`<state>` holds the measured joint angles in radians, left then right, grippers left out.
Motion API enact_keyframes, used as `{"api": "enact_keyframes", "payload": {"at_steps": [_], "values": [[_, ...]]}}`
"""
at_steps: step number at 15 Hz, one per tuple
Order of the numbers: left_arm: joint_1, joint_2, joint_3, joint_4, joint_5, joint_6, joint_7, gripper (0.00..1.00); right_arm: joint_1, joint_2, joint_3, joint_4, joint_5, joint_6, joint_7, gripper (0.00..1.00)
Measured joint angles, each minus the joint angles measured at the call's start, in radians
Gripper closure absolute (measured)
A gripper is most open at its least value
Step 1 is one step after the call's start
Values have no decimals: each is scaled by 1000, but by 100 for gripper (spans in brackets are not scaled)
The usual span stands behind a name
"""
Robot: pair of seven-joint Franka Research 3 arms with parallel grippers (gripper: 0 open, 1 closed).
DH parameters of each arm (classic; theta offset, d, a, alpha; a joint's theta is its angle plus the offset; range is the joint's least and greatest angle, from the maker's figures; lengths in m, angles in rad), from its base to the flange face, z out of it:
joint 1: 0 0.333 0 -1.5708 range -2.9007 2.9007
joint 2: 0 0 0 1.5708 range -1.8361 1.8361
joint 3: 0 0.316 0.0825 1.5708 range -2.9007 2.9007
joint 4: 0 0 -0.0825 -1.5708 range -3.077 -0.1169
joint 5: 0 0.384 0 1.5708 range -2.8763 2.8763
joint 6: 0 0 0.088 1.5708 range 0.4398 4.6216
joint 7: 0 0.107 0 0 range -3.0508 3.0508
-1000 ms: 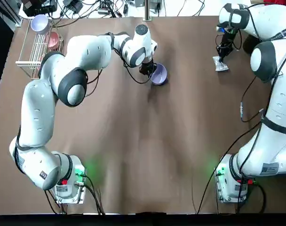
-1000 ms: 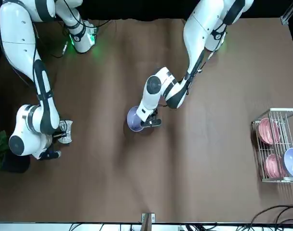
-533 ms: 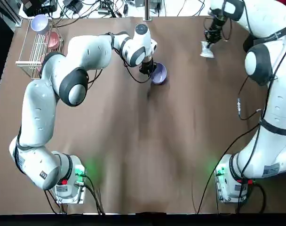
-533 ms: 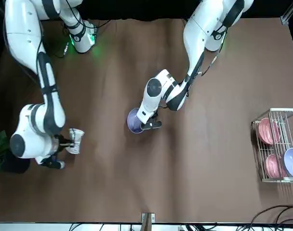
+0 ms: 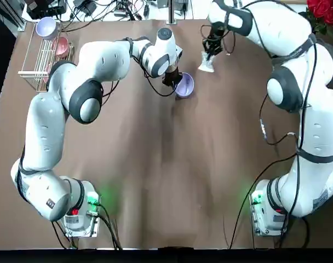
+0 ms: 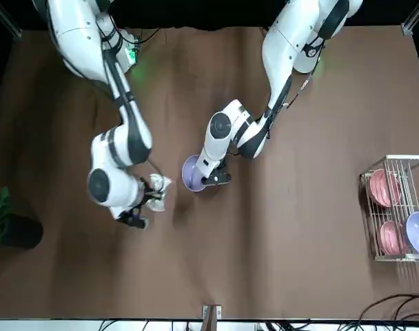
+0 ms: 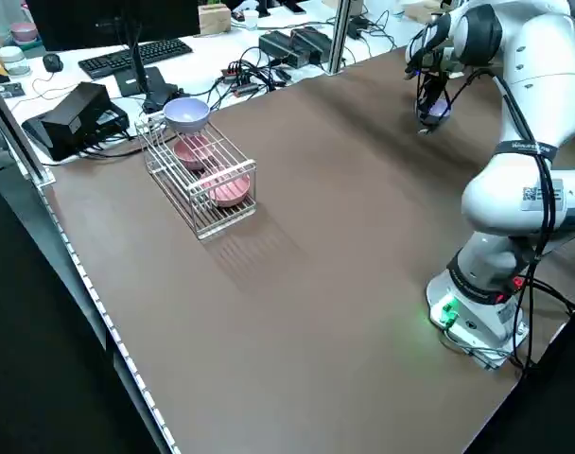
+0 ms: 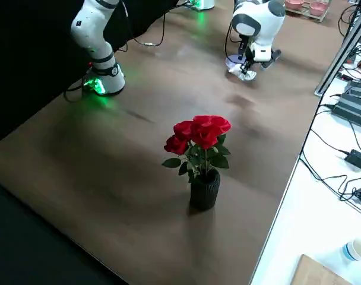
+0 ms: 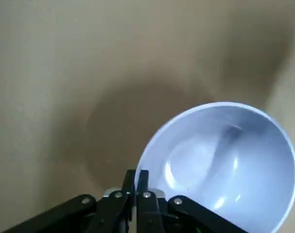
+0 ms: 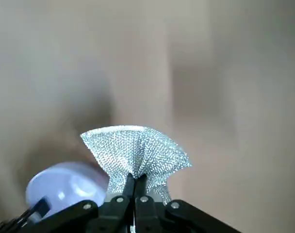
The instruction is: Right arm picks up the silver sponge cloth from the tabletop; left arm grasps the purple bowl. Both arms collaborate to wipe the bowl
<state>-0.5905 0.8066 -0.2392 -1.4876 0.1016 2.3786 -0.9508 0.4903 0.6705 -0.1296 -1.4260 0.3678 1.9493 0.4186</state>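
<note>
Top view: the left gripper (image 5: 171, 80), upper centre of the frame, is clamped on the near rim of the bowl (image 5: 185, 85), a small round lavender dish on the brown table (image 5: 155, 164). Just to its upper right, the right gripper (image 5: 210, 55) pinches the cloth (image 5: 206, 66), which hangs near the bowl but apart from it. Both grasps look made; the step in hand seems to be bringing cloth to bowl. Next, the cloth likely needs lowering into the bowl's hollow while the left arm keeps the bowl steady.

Front view: the cloth (image 6: 158, 186) sits left of centre, just beside the bowl (image 6: 192, 172). A wire rack (image 6: 395, 210) of pink and lavender bowls stands at the right edge.

Left wrist view: the thin fingers (image 9: 136, 182) are pressed together on the rim; the bowl (image 9: 220, 165) is tilted, its inside glossy, smooth and whitish.

Right wrist view: the fingers (image 10: 135, 187) grip the cloth (image 10: 138, 153) at its middle, so it fans out like a bow, silvery with a fine glittering weave. It looks soft and light.
</note>
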Motion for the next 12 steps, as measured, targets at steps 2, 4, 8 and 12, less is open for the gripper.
{"api": "enact_keyframes", "payload": {"at_steps": [2, 4, 8, 12], "values": [[0, 0, 0, 0, 0, 0, 0, 96, 47, 0, 0, -1, 11, 0, 28, 98], [0, 0, 0, 1, 0, 0, 0, 96, 81, 0, 0, -2, 13, 0, 39, 98], [0, 0, 1, 1, 0, 0, 0, 96, 134, 3, -1, -9, 18, 6, 67, 98], [0, 0, 1, 1, 0, 0, 0, 96, 170, 16, 0, -46, 30, 94, 78, 98]]}}
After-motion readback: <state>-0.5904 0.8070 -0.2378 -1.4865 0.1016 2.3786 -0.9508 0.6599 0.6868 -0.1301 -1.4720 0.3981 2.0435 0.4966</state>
